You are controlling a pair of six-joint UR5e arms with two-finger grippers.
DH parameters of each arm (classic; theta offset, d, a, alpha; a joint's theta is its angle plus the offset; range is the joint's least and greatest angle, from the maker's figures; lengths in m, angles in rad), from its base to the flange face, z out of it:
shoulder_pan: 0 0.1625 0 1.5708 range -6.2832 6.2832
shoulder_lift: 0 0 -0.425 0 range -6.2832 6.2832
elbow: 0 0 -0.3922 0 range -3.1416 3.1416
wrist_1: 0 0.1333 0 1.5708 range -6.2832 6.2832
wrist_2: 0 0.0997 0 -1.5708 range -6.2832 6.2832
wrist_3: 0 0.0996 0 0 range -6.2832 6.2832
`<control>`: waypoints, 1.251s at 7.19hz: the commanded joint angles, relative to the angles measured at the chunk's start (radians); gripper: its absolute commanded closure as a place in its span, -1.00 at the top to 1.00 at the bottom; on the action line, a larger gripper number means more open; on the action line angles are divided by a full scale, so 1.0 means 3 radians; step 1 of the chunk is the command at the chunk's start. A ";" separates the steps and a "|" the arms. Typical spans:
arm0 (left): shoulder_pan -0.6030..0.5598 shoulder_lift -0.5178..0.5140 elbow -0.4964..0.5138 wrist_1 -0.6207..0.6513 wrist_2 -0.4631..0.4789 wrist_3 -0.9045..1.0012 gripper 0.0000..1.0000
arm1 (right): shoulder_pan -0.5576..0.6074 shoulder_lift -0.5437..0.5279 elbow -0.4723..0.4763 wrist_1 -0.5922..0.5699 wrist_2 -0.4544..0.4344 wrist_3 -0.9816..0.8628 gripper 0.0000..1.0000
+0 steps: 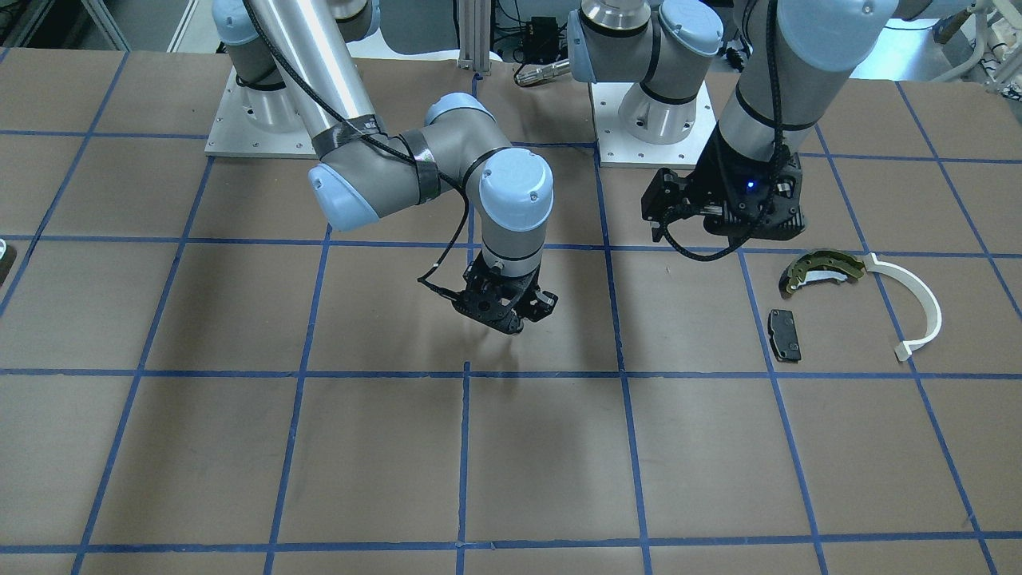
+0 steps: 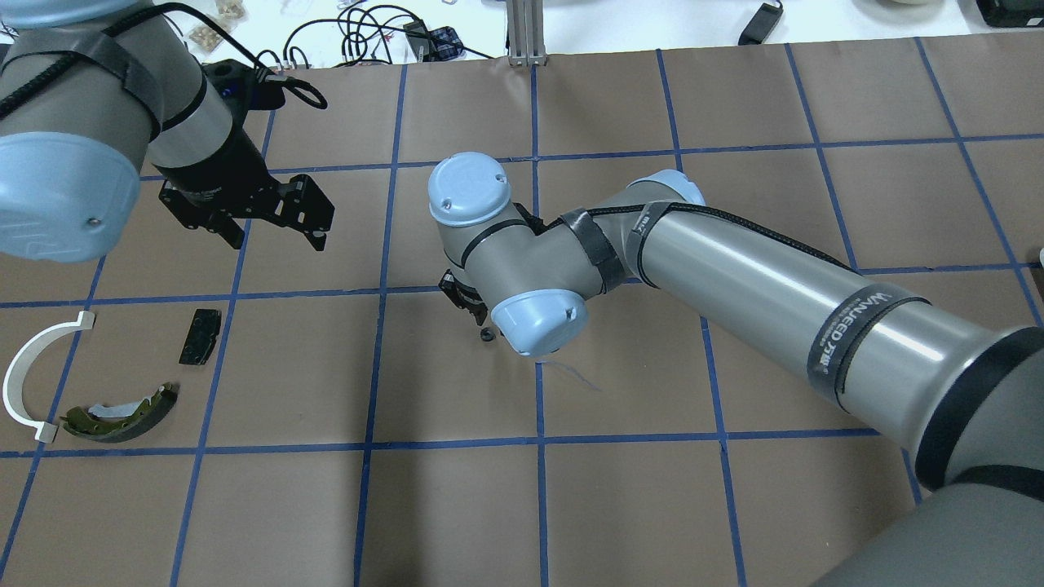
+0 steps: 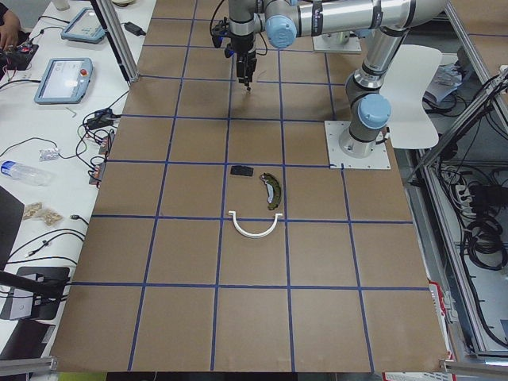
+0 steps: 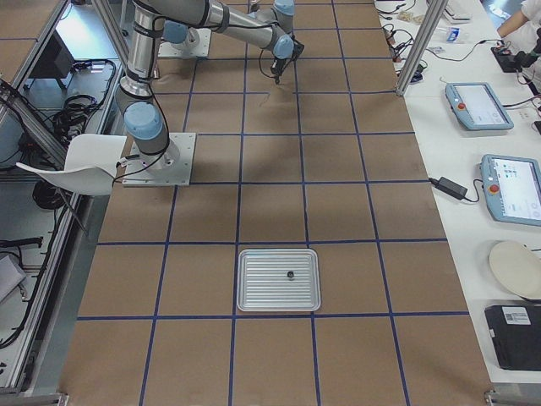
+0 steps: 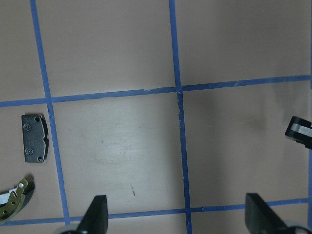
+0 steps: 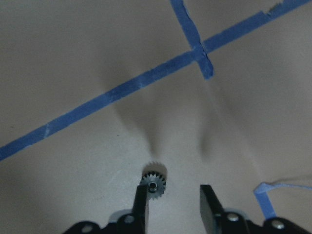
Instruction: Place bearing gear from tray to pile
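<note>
Closest under the right wrist camera we see the bearing gear (image 6: 153,184), a small toothed wheel lying flat on the worktop (image 1: 239,447) about at its middle. It sits at the tip of one finger of the right claw (image 6: 174,192), just inside the gap. The claw is spread with nothing held between its fingers, and we cannot tell whether that fingertip touches the gear. Farther toward the worktop's left end, the left claw (image 5: 176,200) hangs above bare brown paper, also spread wide and empty. Beyond it lies the pile (image 1: 824,270): an olive brake shoe (image 2: 122,408), a white arc strip (image 2: 33,367) just beside it, and a black pad (image 2: 200,336) a little apart. Farthest off, near the worktop's right end, the ribbed tray (image 4: 279,306) holds one small dark part (image 4: 289,274) (too small for us to name). We judge the task to be in mid-carry: the gear is out of the tray but well short of the pile, parked between the two arms. It looks to us like a relay. The next move would then call for the right arm to rise clear of the middle. The left claw would have to come across, centre over the gear and close on its thin toothed rim. Since the wheel is tiny and flat, the fingers must come right down to the paper or it may skid aside.
</note>
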 commanded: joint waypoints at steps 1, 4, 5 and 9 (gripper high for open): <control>-0.0001 -0.0078 -0.0361 0.0465 -0.0147 0.0019 1.00 | -0.0165 -0.0046 0.0004 -0.0106 -0.0019 -0.0789 1.00; -0.0077 -0.0144 -0.0502 0.0646 -0.0229 -0.0022 1.00 | -0.0879 -0.0311 0.0004 0.0224 0.0001 -0.2588 1.00; -0.0153 -0.0206 -0.0507 0.0764 -0.0230 -0.0042 1.00 | -0.1196 -0.0453 0.0004 0.0429 -0.0004 -0.2835 1.00; -0.0684 -0.0788 -0.0711 0.1801 -0.0260 -0.0327 1.00 | -0.2800 -0.0767 -0.0001 0.0916 -0.0040 -0.4597 1.00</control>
